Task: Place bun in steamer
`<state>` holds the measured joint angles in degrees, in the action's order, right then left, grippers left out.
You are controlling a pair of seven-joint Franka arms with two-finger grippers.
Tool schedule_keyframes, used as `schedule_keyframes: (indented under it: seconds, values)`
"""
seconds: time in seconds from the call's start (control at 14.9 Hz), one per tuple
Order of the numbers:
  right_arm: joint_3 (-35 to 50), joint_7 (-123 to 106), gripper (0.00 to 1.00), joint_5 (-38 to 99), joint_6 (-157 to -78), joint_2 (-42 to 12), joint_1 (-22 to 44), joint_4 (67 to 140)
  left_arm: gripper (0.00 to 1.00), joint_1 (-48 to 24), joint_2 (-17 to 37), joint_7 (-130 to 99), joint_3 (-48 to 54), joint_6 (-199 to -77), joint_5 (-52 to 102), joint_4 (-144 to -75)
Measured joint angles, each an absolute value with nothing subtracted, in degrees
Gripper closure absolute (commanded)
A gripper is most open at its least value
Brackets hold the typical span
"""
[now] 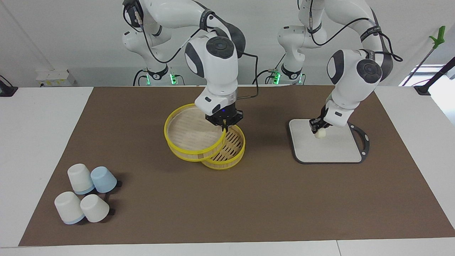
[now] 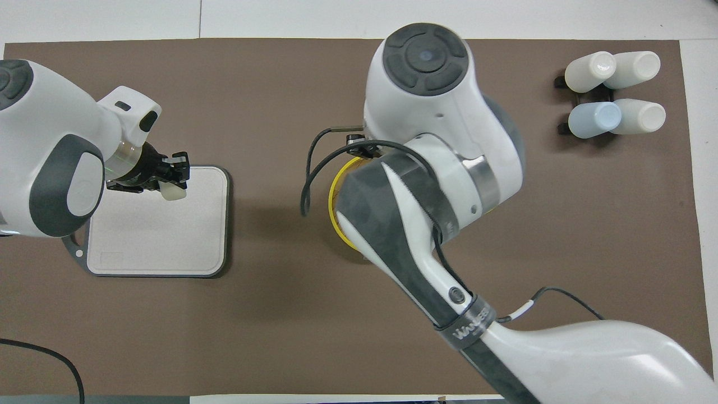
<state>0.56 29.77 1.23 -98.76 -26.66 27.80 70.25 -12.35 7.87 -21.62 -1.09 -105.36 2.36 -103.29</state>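
Observation:
The steamer (image 1: pixel 231 146), a round yellow-rimmed bamboo basket, stands mid-table with its slatted floor partly uncovered. Its matching lid (image 1: pixel 188 132) hangs tilted over the basket's edge toward the right arm's end. My right gripper (image 1: pixel 224 125) is shut on the lid's rim. The small cream bun (image 1: pixel 320 133) is up in the air over the grey tray (image 1: pixel 330 151), with my left gripper (image 1: pixel 317 127) shut on it. In the overhead view the left gripper (image 2: pixel 174 178) holds the bun (image 2: pixel 173 192) over the tray's (image 2: pixel 157 241) edge. There the right arm hides the steamer except a strip of yellow rim (image 2: pixel 335 209).
Several upturned white and pale-blue cups (image 1: pixel 85 193) lie near the table's corner at the right arm's end, farther from the robots; the overhead view shows the cups (image 2: pixel 612 94) too. The tray's black handle (image 1: pixel 364 140) points toward the left arm's end. A brown mat (image 1: pixel 249 199) covers the table.

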Motion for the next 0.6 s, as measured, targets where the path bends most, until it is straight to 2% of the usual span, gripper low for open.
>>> schedule_keyframes:
  seconds: [0.6]
  values:
    - [0.20, 7.51, 1.00, 1.21, -98.35, -26.49, 9.85, 70.88, 0.66, -26.07, 14.44, -40.97, -0.89, -99.79, 5.73, -89.70]
